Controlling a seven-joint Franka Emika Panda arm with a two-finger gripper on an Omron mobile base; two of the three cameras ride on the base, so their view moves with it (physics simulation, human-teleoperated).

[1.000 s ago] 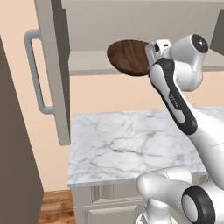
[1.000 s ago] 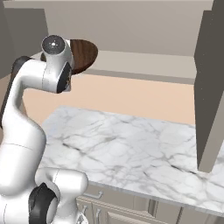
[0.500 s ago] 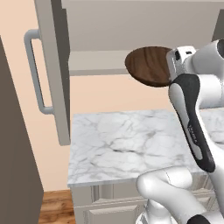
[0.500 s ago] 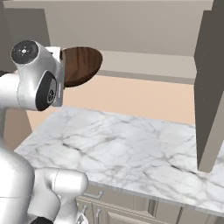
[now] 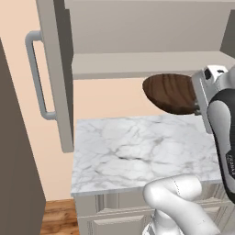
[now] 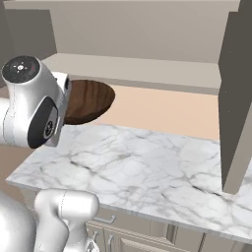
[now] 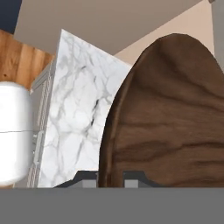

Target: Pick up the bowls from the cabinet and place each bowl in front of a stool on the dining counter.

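The claw (image 7: 110, 177) is clamped on the rim of a dark brown wooden bowl (image 5: 170, 93), one fingertip each side of the edge in the hand view. The bowl hangs in the air above the small marble tabletop (image 5: 137, 156), clear of it, below the front edge of the cabinet (image 5: 137, 64) shelf. Farther left, the cabinet door (image 5: 57, 73) stands open with its grey bar handle (image 5: 36, 75)

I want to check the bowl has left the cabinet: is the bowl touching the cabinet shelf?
Apart. In the left base view the bowl hangs below the cabinet shelf, with peach wall behind it.
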